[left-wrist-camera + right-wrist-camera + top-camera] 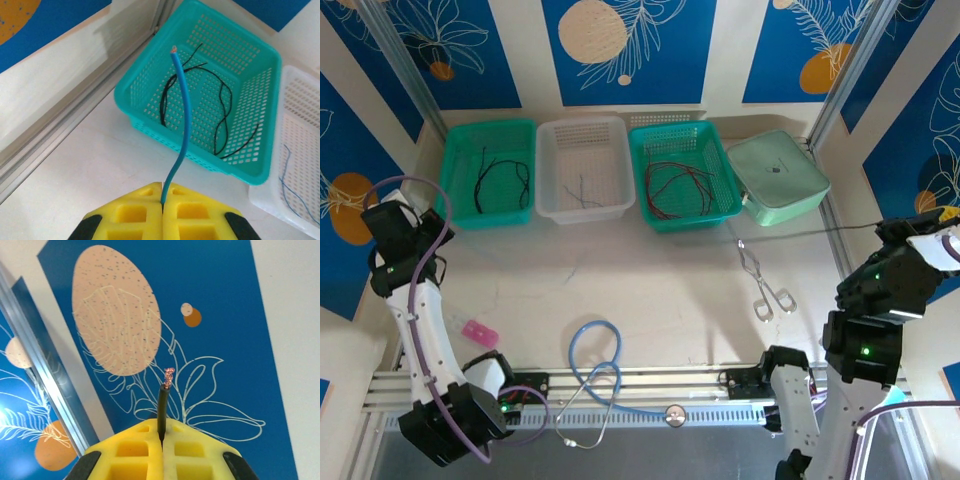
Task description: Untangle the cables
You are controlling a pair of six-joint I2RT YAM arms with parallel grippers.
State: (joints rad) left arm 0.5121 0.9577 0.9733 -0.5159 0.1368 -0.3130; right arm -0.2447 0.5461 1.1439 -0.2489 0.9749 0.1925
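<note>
The left gripper [162, 195] is pinched tight on a thin blue wire [184, 110], just short of the teal plastic basket [150, 120] holding black cables [161, 106]. The right gripper [161, 430] clamps a black copper-tipped wire [162, 402] and points toward the wall, probably to draw the two strands apart.

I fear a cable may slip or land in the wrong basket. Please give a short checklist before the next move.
1. Left gripper shut on the blue cable: ok.
2. Right gripper shut on the black cable: ok.
3. Blue cable free of the black cables in the left teal basket: cannot tell.
4. White basket, holding blue cables, has room: ok.
5. Held cables apart from each other: ok.
</note>
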